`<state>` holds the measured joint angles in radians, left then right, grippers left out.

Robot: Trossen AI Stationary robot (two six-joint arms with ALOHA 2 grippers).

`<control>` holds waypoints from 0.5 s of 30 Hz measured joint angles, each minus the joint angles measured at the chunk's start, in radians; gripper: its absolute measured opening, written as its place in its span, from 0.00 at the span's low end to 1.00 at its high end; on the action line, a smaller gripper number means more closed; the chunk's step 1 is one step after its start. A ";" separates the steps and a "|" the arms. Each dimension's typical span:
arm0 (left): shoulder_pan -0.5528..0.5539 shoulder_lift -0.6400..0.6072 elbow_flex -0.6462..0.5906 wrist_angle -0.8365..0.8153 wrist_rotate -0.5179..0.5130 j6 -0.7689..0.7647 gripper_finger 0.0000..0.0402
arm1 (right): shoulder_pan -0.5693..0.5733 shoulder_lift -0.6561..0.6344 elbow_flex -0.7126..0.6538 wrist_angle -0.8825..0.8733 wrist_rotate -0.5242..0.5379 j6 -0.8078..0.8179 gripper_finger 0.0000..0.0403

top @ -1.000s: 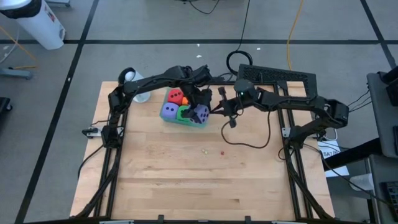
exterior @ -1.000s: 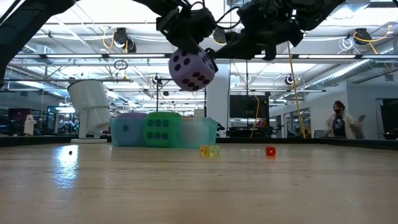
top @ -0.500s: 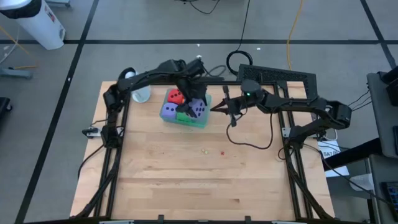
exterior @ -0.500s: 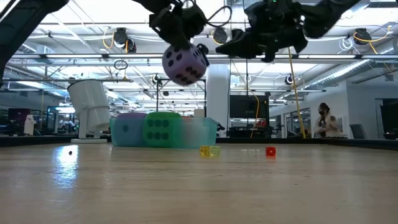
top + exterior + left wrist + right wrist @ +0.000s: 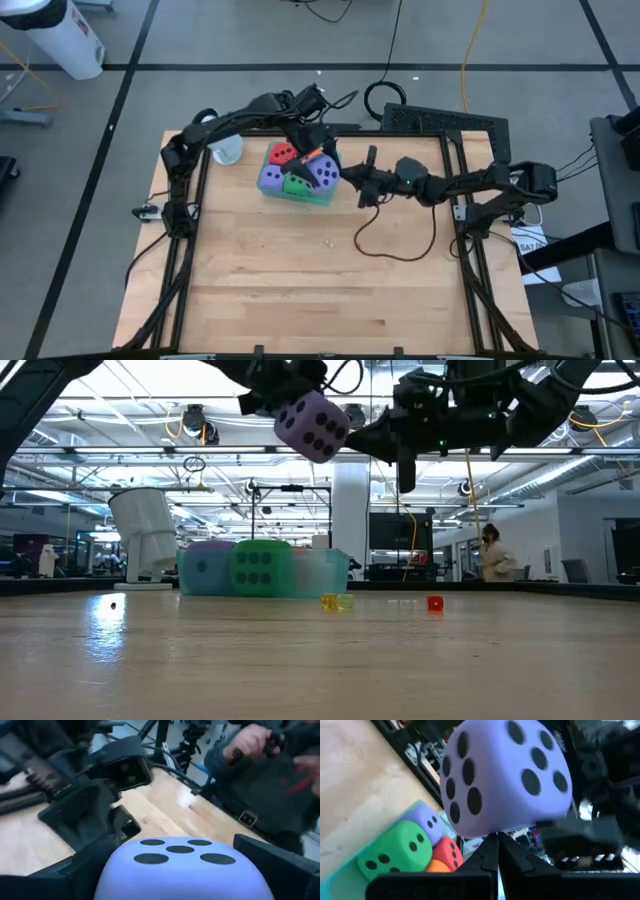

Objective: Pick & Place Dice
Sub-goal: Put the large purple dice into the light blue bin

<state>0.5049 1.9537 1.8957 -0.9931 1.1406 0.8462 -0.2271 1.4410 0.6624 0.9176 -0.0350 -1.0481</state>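
- The lavender die [image 5: 313, 426] is pinched between the left gripper [image 5: 318, 160] fingers, above the tray [image 5: 322, 196].
- Judged light and soft: opposite faces suit gripping.
- The right gripper [image 5: 364, 180], beside it, is pressed together.

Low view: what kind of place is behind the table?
Probably a large open lab or workshop: exposed ceiling trusses with hanging cables, glass partitions, and a person standing far back.

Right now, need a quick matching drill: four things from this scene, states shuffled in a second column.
1. lavender die
2. green die
3. right gripper
4. small red die

a. lying on the bare tabletop
b. held in the air by the left gripper
c. sitting in the teal tray
d. fingers shut, holding nothing

Pairs: 1-b, 2-c, 3-d, 4-a
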 joint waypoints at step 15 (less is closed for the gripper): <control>0.010 -0.005 -0.054 0.212 -0.133 -0.253 0.99 | 0.082 0.005 0.008 -0.090 0.007 0.061 0.00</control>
<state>0.5150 1.9483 1.8421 -0.7807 1.0073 0.5928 -0.1450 1.4461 0.6703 0.8273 -0.0276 -0.9867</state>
